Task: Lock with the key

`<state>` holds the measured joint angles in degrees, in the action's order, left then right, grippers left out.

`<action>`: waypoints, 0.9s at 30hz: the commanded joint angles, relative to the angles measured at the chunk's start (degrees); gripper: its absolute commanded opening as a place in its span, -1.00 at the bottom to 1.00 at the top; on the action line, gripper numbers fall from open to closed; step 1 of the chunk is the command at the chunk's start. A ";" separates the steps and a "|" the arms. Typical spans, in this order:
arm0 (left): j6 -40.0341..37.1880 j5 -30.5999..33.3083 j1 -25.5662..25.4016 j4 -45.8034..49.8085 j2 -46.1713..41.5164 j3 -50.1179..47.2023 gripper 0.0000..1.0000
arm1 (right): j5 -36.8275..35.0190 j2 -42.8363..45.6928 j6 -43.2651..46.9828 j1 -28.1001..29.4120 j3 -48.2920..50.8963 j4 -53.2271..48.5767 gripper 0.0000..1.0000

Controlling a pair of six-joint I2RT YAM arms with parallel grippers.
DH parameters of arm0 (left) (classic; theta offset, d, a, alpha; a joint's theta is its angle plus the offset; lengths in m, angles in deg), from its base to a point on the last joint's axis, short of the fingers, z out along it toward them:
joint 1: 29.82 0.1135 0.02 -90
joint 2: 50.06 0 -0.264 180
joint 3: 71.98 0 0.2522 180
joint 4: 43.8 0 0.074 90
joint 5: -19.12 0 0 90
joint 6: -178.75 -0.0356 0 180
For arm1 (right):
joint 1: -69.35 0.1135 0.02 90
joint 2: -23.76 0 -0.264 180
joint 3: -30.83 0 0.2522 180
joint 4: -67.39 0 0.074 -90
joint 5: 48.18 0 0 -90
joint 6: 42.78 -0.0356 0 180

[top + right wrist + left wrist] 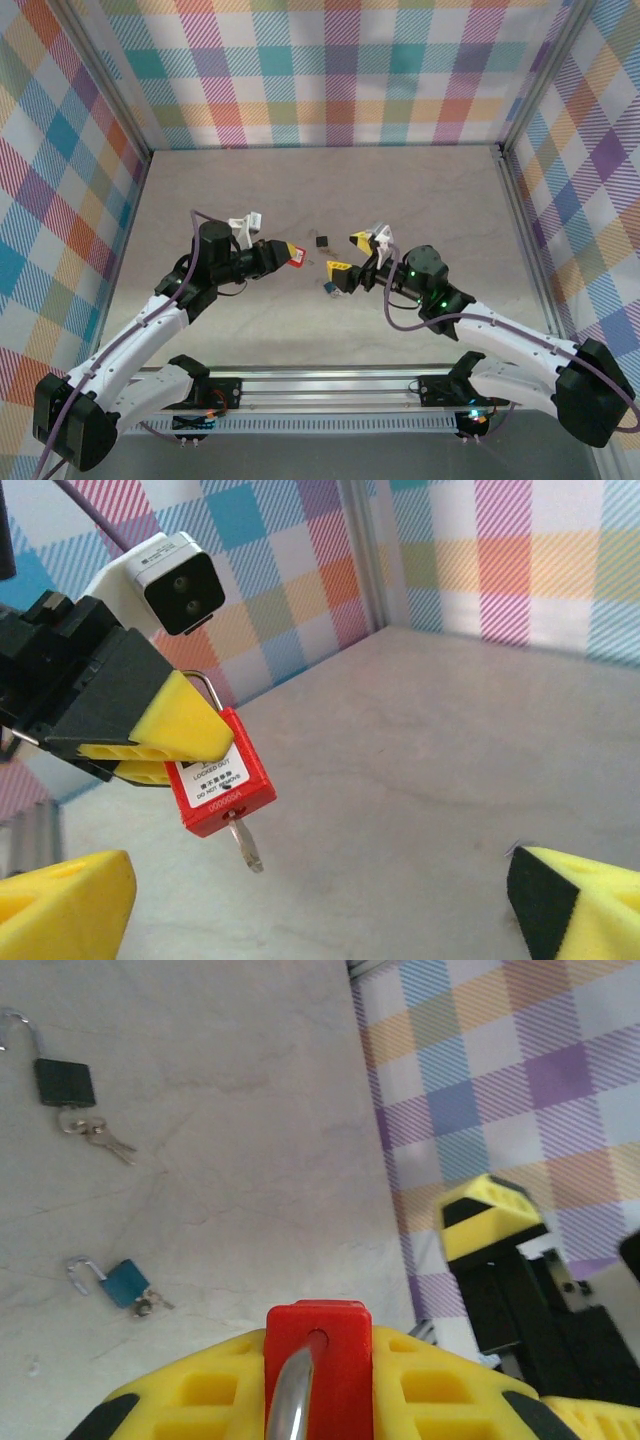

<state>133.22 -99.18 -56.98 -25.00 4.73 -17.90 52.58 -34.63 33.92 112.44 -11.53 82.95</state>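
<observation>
My left gripper [285,252] is shut on a red padlock [297,259], held above the table. In the left wrist view the red padlock [318,1355] sits between my yellow pads [200,1400], its silver shackle [290,1400] pointing back toward the camera. In the right wrist view the red padlock [222,780] hangs from the left gripper's yellow fingers [150,735], with the small silver key [245,846] sticking out of its underside. My right gripper [315,910] is open, jaws spread wide, a short way in front of the key and touching nothing. In the top view the right gripper [348,254] faces the padlock.
A small black padlock [65,1082] with a bunch of keys [100,1140] lies on the table, and a small blue padlock [125,1282] with keys lies nearer. In the top view, black padlock [322,241] and blue padlock [328,288] lie between the grippers. Plaid walls enclose the table.
</observation>
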 commanded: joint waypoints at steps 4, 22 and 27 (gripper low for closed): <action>6.68 -5.93 0.53 -9.22 0.17 -2.33 -1.00 | 21.81 -6.81 -10.15 -2.39 -5.59 -2.44 0.73; 8.44 -7.30 0.61 -12.05 2.29 -4.19 -1.00 | 27.30 -14.74 -12.87 -2.49 -6.76 2.57 0.27; 8.77 -7.91 0.61 -13.19 3.30 -4.37 -1.00 | 26.20 -15.09 -13.05 -2.49 -6.08 4.35 0.17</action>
<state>141.11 -104.97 -56.87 -33.87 7.83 -21.35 78.70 -50.10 21.04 110.17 -16.84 84.46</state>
